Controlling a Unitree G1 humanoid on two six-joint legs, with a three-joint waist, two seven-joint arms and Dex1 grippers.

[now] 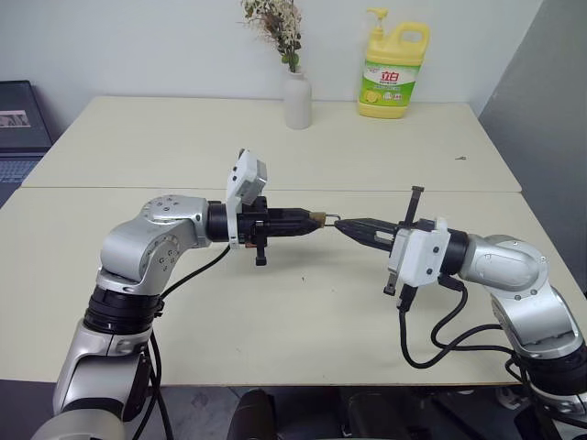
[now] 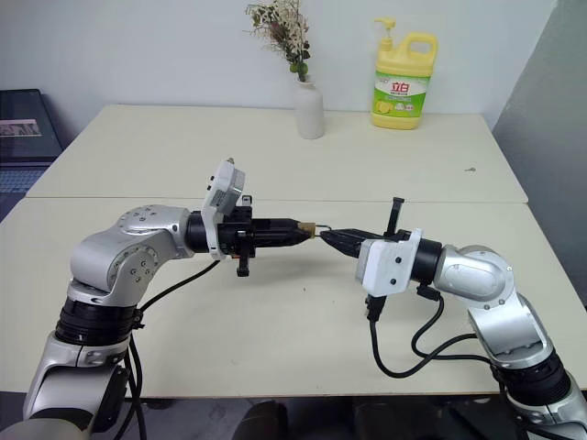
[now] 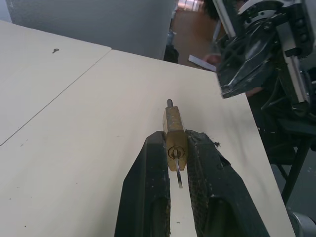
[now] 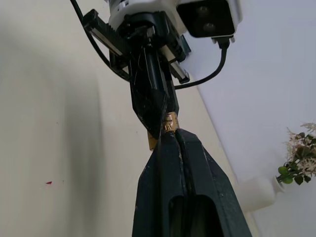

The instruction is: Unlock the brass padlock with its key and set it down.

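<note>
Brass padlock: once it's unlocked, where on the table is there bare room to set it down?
The near table is bare below the brass padlock, between both arms. The far table is bare left of the vase. Room also lies between the soap bottle and the near seam. It is crowded mid-air where left tool and right tool meet.

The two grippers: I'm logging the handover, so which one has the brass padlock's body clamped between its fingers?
The left gripper: the brass padlock sits between its fingers, key hanging out. The right gripper only meets the shackle end.
</note>
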